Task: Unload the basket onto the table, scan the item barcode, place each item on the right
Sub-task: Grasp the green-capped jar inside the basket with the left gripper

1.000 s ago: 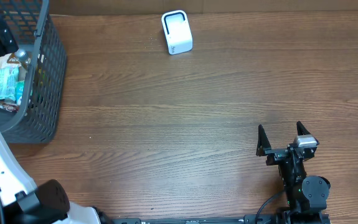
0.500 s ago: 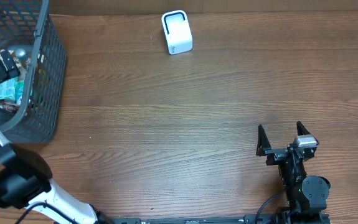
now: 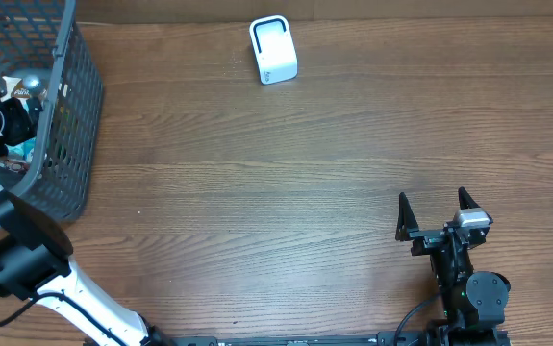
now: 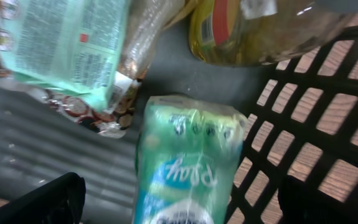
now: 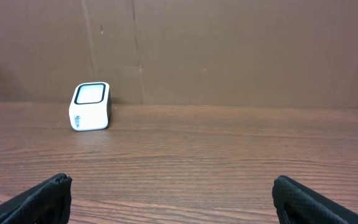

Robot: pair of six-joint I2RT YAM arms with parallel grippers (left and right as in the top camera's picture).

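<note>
Early in the task. Hovering with left gripper (image 4: 185,202) spread, pinching nothing, over green-and-white soft packet (image 4: 188,155) lying in dark grey mesh basket (image 3: 69,125). Idling with right gripper (image 3: 435,211) spread too. Yet to grasp, lift and show barcode to white boxy scanner (image 3: 273,50) across brown wooden table (image 3: 257,192).

The surface (image 3: 305,173) is brown wood with fine, darker grain streaks. At its far edge, the scanner (image 3: 273,50) is white with a black-rimmed window. The basket (image 3: 76,106) at the left edge is dark grey in a square grid pattern. Inside it, the green packet (image 4: 188,168) is pale green with blue and white lettering. The mint packet (image 4: 73,43) carries fine black print. The right tool (image 3: 435,207) is black.
</note>
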